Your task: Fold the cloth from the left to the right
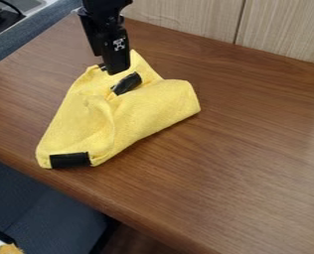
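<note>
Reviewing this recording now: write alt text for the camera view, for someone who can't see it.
A yellow cloth lies rumpled and partly folded on a brown wood-grain table, with the robot's black gripper at its far end. One black patch marks its near edge; another shows just below the gripper.

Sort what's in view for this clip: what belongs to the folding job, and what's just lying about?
Part of the job:
- yellow cloth, bunched, with black patches
- claw, at the cloth's upper part
- wooden table, the work surface

Just lying about:
- black cable, upper left
- tan item, bottom-left corner, unidentifiable
</note>
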`<state>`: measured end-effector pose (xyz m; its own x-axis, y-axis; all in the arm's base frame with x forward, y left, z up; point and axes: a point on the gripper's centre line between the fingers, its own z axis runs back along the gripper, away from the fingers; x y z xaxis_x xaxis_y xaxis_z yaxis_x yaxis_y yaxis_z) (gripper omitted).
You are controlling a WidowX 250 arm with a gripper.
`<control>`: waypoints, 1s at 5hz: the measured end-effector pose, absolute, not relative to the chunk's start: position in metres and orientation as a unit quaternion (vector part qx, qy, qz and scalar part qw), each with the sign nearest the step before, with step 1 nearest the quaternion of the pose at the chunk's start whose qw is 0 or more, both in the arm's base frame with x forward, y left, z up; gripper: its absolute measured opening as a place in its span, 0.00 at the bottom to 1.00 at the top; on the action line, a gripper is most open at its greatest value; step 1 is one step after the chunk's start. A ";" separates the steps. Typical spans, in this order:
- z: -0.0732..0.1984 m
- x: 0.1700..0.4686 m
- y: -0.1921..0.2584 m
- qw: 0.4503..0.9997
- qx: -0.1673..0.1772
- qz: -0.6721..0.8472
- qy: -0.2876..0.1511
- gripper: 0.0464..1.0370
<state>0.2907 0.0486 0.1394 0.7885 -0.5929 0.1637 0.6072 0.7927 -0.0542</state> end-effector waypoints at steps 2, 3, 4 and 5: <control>0.128 0.311 0.059 0.951 -0.066 -0.295 -0.058 0.96; 0.122 0.336 0.080 0.960 -0.071 -0.264 -0.054 0.96; 0.108 0.352 0.097 0.966 -0.082 -0.240 -0.041 0.96; 0.091 0.357 0.106 0.970 -0.077 -0.228 -0.024 0.96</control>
